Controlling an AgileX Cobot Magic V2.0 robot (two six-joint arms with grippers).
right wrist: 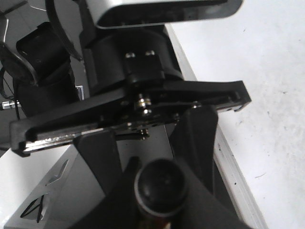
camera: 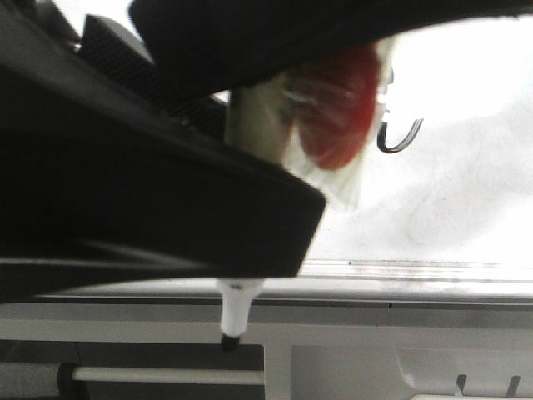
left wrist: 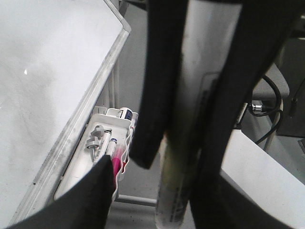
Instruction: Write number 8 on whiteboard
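A marker is being pinched upright in the left claw, its tip below the whiteboard rail. The right claw's state cannot be told. A partial stroke is showing upper right; misalignment is risked on re-contact.

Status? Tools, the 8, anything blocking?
Left tool shut on marker, nib off whiteboard. Right tool: can't tell. Number 8: only a hooked stroke shows, rest hidden behind arm.
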